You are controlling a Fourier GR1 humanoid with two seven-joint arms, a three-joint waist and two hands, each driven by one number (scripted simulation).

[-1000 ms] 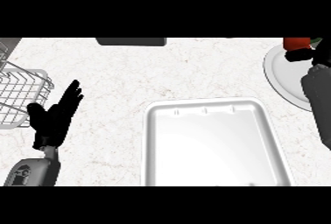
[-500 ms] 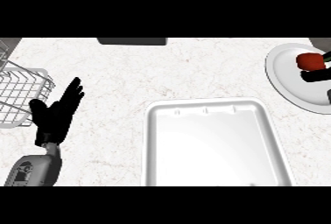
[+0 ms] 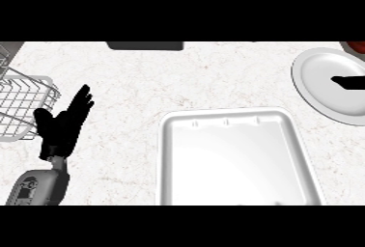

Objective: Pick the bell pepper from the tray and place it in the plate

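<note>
The worktop (image 3: 214, 77) has a matt, white, stone-like surface with faint speckled veining. The tray (image 3: 235, 193) and the plate (image 3: 321, 72) are smooth, white and slightly glossy. The rack (image 3: 21, 101) at the worktop's left edge is thin wire.

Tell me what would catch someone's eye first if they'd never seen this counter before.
The big white rectangular tray in the lower middle stands out first, with nothing in it. Next comes the robot's black left hand at the left, open with fingers up, beside a white wire rack. At the right edge lies a round white plate with black fingertips of the right hand over it, and a sliver of something red just above.
</note>
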